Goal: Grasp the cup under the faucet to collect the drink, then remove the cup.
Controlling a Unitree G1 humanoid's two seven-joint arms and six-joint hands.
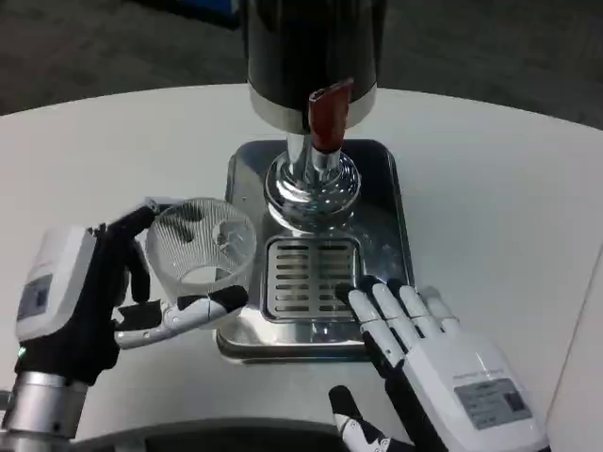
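Note:
A clear ribbed plastic cup (201, 243) is held by my left hand (89, 297) at the left of the dispenser's steel base, fingers wrapped around its side, its mouth tilted toward me. The black drink dispenser (311, 47) stands at the back with a red tap lever (329, 115) over the slotted drip grate (309, 278). The cup is left of the grate, not under the tap. My right hand (429, 363) hovers at the front right with fingers spread, its fingertips (369, 294) near the grate's front right corner. It holds nothing.
The steel drip tray (382, 188) sits mid-table on the round white table (113, 160). Dark carpet lies beyond the table's far edge. A grey wedge of another surface cuts in at the right edge (582, 348).

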